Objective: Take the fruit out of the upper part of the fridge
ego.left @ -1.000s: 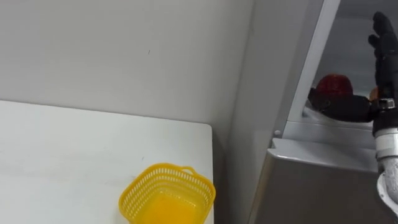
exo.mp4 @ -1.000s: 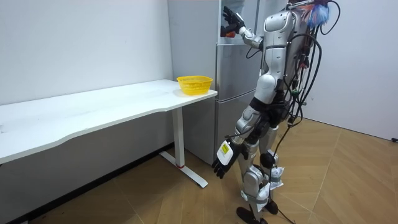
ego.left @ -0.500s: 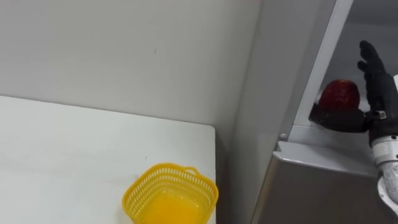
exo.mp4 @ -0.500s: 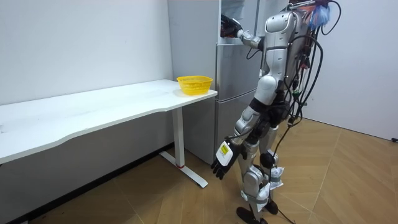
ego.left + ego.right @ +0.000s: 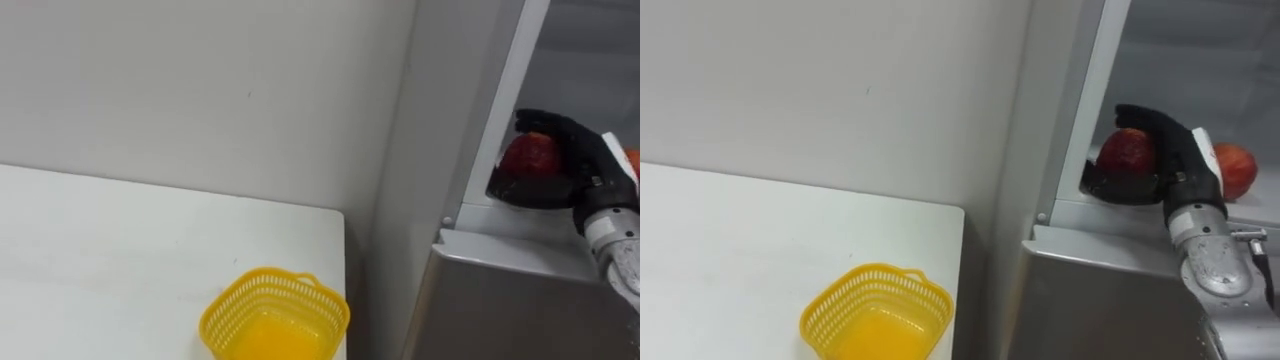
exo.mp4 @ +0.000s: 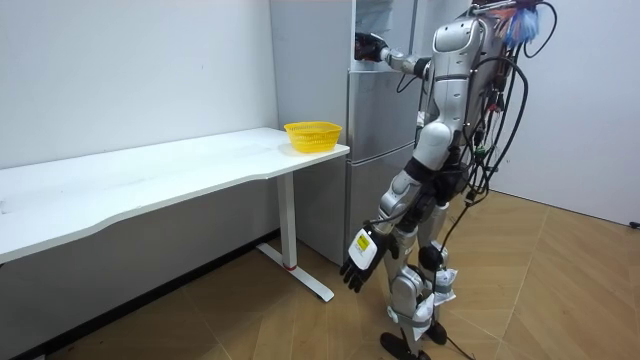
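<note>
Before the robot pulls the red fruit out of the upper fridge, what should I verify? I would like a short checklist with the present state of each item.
1. Right hand curled round the red fruit: ok.
2. Hold firm enough to lift the fruit: cannot tell.
3. Second red fruit apart from the wrist: cannot tell; it lies very close beside it.
4. Upper fridge open, way out free: ok.
5. Yellow basket upright on the table, near the fridge: ok.
6. Left hand out of the way, hanging low by the leg: ok.
</note>
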